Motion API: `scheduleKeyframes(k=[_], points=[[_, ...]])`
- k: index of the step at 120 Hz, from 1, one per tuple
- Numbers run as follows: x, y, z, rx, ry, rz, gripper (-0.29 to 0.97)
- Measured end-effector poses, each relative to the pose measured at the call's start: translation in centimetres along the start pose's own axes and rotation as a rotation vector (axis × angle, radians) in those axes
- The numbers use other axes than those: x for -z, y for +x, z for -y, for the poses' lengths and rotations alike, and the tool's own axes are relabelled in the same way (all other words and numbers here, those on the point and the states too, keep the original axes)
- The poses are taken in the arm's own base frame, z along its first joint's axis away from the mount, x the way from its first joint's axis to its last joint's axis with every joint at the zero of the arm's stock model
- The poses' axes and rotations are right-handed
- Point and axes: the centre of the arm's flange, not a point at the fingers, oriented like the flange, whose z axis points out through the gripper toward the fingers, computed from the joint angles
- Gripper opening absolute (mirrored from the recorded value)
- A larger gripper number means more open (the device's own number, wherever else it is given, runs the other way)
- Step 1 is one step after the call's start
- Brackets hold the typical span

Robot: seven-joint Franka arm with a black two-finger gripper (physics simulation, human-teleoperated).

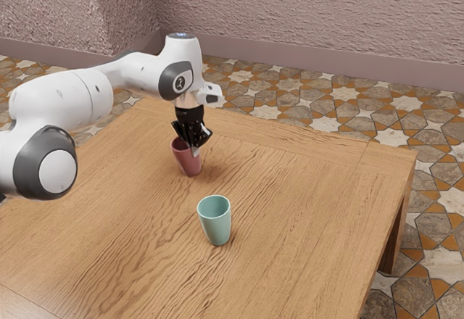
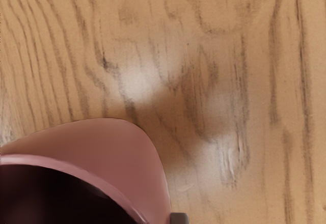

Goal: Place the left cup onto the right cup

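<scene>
Pink cup (image 1: 187, 161), rim in narrow fingers' (image 1: 193, 141) grip, well inside table (image 1: 304, 210) edges, teal cup (image 1: 214, 221) nearby

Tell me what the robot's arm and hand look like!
The arm is smooth, shiny white, built from fat rounded tubes. Its joints wear dark grey round caps, and one cap carries a small white mark. The hand at the end is black and boxy.

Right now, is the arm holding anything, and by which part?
Cannot tell: the gripper is down at the rim of the pink cup, which looks to rest on the table.
</scene>
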Motion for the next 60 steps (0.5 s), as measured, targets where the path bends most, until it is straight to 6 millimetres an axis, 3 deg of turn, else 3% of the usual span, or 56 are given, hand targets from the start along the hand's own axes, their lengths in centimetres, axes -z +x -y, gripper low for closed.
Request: scheduleKeyframes(k=[21,41,60], points=[[1.4,-0.1,-0.3,0.0,0.011,-0.015,-0.1],[4.7,-0.5,-1.1,-0.004,0.03,-0.049,-0.11],[7.2,-1.1,-3.1,-0.022,0.043,-0.065,-0.11]])
